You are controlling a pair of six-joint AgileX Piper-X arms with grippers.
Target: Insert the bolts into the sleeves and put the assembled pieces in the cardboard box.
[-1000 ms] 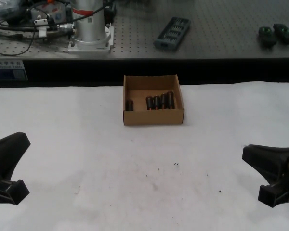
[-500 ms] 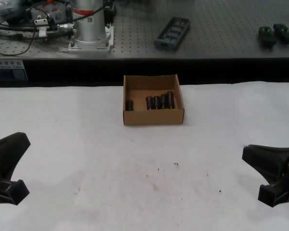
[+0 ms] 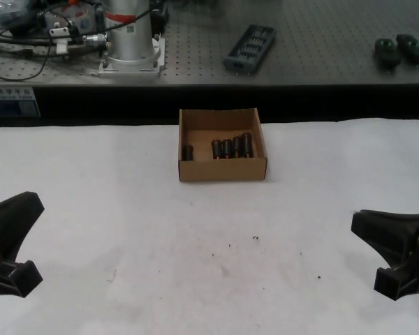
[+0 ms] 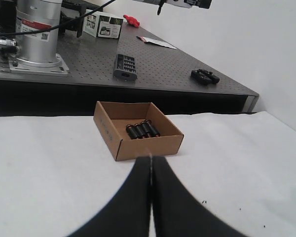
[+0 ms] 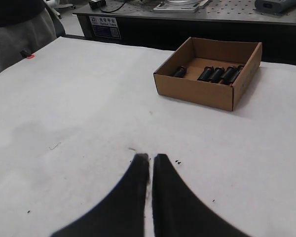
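The cardboard box (image 3: 222,171) stands on the white sheet, toward its far side and midway between the arms. Inside lie several black assembled pieces (image 3: 232,147), most in a row and one apart (image 3: 187,151). My left gripper (image 3: 10,244) rests at the near left, well short of the box. In the left wrist view its fingertips (image 4: 151,159) are pressed together with nothing between them, the box (image 4: 148,147) and pieces (image 4: 142,130) beyond. My right gripper (image 3: 398,258) sits at the near right. It (image 5: 150,158) is shut and holds nothing, pointing at the box (image 5: 195,91) and pieces (image 5: 218,74).
The white sheet (image 3: 209,237) carries a few dark specks (image 3: 255,239). Behind it runs a dark perforated bench with a silver post (image 3: 129,35), cables, a slotted dark holder (image 3: 249,47) and two black parts (image 3: 399,49).
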